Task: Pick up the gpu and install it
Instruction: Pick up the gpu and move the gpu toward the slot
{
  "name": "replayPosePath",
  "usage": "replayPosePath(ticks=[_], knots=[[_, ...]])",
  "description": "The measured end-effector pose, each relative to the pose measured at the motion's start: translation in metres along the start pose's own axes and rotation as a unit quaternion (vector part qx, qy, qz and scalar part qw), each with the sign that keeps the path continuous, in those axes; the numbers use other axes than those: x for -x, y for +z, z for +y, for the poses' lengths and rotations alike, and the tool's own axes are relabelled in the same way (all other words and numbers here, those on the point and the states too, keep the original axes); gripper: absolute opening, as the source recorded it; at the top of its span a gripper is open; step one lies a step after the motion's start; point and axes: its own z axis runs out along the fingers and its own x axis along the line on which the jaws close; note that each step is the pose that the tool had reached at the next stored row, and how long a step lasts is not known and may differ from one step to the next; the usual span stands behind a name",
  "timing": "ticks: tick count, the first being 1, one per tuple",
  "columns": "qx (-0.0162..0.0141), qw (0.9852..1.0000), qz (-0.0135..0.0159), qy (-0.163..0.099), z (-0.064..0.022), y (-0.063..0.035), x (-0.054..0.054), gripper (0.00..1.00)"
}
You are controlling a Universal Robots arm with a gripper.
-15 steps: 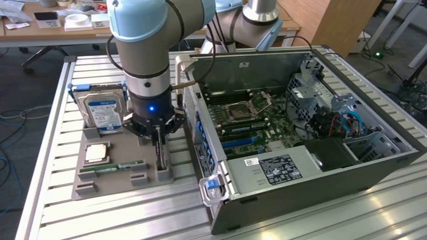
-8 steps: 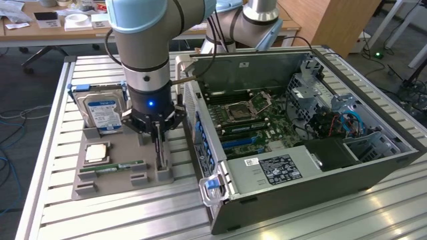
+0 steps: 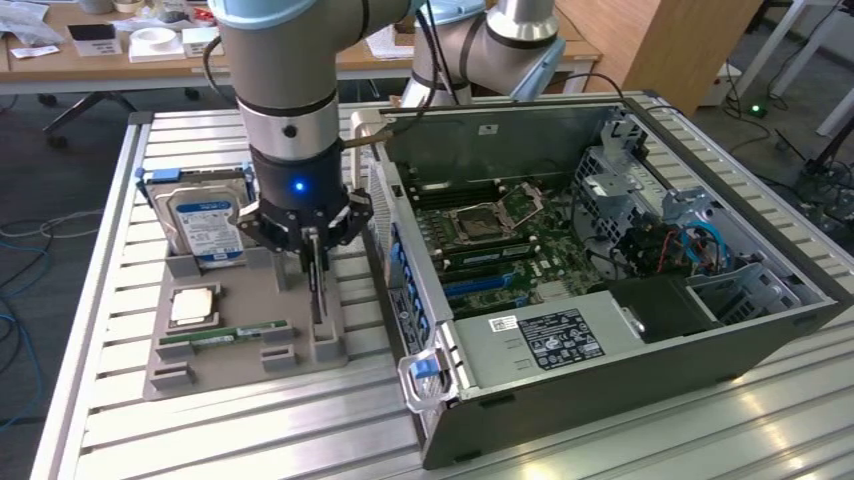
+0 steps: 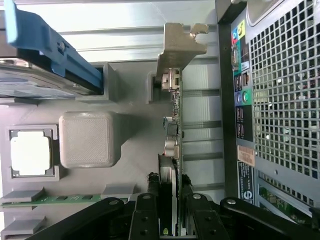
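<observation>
Grasping looks the step in hand. The open computer case (image 3: 587, 385) stands on the exterior view's right, its wall just beside the grey holder (image 3: 240, 372). The gripper (image 3: 314, 262) reaches down, fingers (image 4: 146, 212) narrow, pinching the graphics card (image 4: 172, 125) upright in its slot. Freeing it calls for a straight lift.

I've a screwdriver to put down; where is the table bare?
Bare slats of the table lie between the parts tray and the edge nearest the camera, and again beyond the hard drive toward the far edge. Crowded: the tray's side by the computer case, where the tool grips the gpu.
</observation>
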Motion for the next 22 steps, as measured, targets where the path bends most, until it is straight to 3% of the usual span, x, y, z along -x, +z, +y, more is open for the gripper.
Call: replayPosePath(ticks=[14, 17, 22], knots=[[0.0001, 1.0000, 0.0002, -0.003, 0.0022, -0.0478, 0.001, 0.27], [0.0001, 1.0000, 0.0003, -0.005, 0.0025, -0.0539, 0.001, 0.27], [0.0002, 1.0000, 0.0002, -0.006, 0.0025, -0.0545, 0.001, 0.27]])
